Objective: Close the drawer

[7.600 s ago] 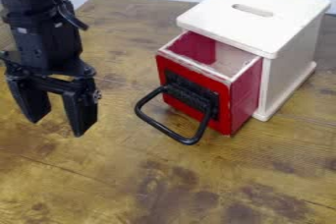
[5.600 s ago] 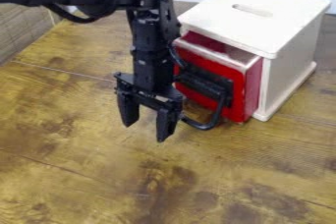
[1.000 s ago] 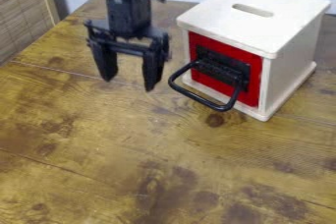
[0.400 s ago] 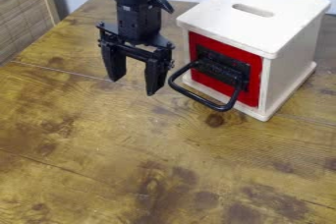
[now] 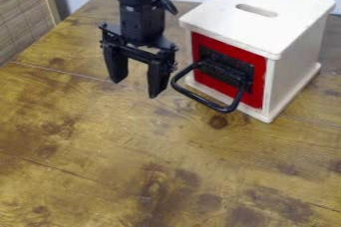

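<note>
The drawer [image 5: 229,72] shows its red front flush with the face of the light wooden box [image 5: 296,72], and its big black loop handle [image 5: 204,90] hangs out over the tabletop. My gripper [image 5: 138,82] hangs just left of that handle, pointing straight down, fingers spread open with nothing between them. The right fingertip [image 5: 156,87] is close beside the handle's loop; whether it touches cannot be told.
The box's pale top [image 5: 261,14] has a slot in it. A worn wooden table [image 5: 134,171] carries everything. A slatted wooden panel [image 5: 20,12] stands at the far left edge, and a dark knot [image 5: 216,122] marks the wood below the handle.
Several seconds back the drawer stood pulled out; it now sits shut into the box. Over the last second the gripper hardly moved, staying open.
</note>
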{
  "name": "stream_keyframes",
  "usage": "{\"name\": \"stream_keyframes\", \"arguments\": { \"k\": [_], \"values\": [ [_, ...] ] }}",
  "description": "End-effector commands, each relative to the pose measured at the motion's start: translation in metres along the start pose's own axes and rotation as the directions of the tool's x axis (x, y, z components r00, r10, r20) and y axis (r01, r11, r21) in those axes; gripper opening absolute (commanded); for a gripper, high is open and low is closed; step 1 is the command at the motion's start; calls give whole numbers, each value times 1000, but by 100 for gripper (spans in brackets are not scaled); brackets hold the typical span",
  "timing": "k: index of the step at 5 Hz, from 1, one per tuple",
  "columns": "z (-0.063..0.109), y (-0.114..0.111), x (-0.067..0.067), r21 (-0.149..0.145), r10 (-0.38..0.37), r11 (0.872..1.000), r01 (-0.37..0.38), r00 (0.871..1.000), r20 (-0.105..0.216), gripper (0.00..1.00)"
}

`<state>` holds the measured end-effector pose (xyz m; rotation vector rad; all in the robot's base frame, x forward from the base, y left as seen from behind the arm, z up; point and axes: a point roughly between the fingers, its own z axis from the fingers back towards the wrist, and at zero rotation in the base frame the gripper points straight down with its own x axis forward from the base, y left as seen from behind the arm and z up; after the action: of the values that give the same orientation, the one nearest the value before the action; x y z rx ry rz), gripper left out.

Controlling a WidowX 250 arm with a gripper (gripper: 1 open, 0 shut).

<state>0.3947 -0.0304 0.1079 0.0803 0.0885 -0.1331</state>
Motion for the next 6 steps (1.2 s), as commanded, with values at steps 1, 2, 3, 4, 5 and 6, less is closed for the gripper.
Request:
{"name": "stream_keyframes", "arguments": {
  "k": [1,2,3,4,5,6],
  "values": [
    [51,-3,-10,22,-16,1000,13,994,111,100],
    [59,-3,-11,14,47,999,-49,992,117,100],
    [52,-7,-5,3,66,998,-67,994,89,100],
    [54,-23,8,-3,14,1000,-14,995,99,100],
    [63,-54,33,-1,-42,999,42,991,128,100],
    [57,-68,66,-4,-40,999,41,989,145,0]
  ]
}}
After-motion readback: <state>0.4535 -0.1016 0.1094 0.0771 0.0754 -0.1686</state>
